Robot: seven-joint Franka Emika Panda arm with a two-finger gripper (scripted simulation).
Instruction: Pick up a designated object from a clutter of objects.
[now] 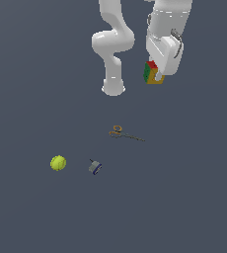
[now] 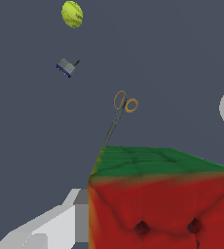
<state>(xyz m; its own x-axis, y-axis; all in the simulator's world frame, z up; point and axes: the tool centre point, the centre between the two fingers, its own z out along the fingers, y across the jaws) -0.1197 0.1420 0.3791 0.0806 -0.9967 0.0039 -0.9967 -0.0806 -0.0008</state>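
So the puzzle cube (image 1: 152, 72) is up off the counter (image 1: 184, 197), clamped in the jaws of the gripper (image 1: 156, 74) at the far right of the exterior view; red, green and a bit of yellow-orange show on it there; in the wrist view the cube (image 2: 162, 199) fills the near part of the shot, green face on top, red face toward the camera, one pale finger (image 2: 50, 223) pressed against its side.

Plenty of open room around it; nothing on the counter sits near the cube. The scissors (image 1: 125, 133) lie flat around the middle, orange handles toward the exterior view's left, blades pointing right; the grey-blue gadget (image 1: 95, 167) is nearer and a bit left of them; the tennis ball (image 1: 58, 163) is further left again, close beside the gadget but not touching; all three are spaced apart with bare counter on every side, and the whole right and near parts are open.

The white arm (image 1: 113, 44) comes up from its base at the far middle, bends over, and the wrist hangs down on the right.
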